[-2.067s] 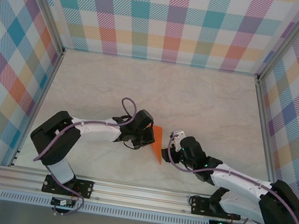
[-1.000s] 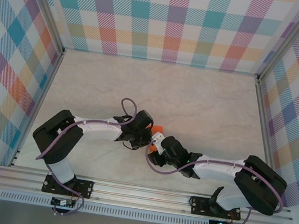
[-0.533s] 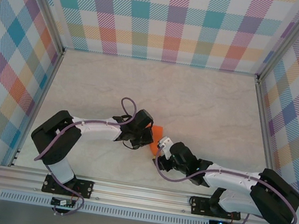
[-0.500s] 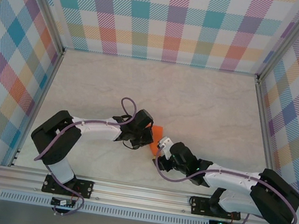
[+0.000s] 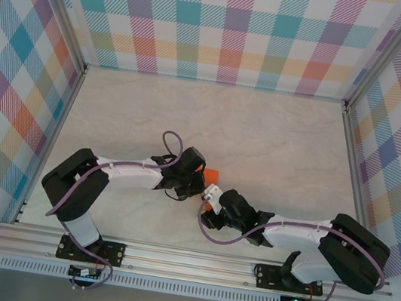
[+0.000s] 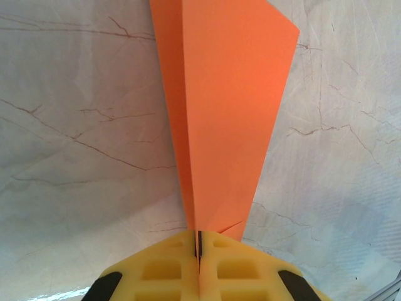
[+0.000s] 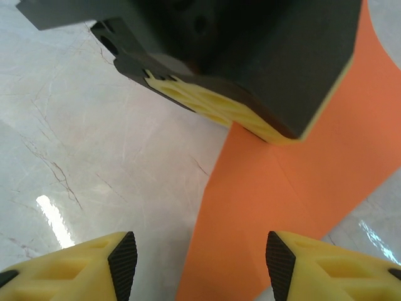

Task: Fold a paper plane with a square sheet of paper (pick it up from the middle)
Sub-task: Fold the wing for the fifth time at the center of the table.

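**Orange paper plane pinched by one gripper while the other straddles it**

A bright-orange paper plane (image 6: 229, 106), a narrow creased wedge, hangs just above the pale marbled desk (image 5: 279, 132). In the overhead view it sits near the desk's centre, a little toward 6 o'clock. In the left wrist view its narrow end is at 6 o'clock and it widens toward 12 o'clock, with a centre fold running along its length.

The left gripper (image 6: 198, 243) reaches in from 8 o'clock. Its jaws are fully closed on the paper partway along its length.

The right gripper (image 7: 200, 263) comes in from 4 o'clock, close beside the left one. Its jaws stand about half open, one on each side of the orange sheet, and hold nothing. Whether they touch the paper cannot be told.

The risks are likely these. The two grippers are crowded together, so a closing or shifting move could knock one into the other. A grip taken off the crease could crumple the thin paper or skew the fold. If the left jaws open before the right ones grip, the plane would drop. Pulling in opposite directions could tear it.
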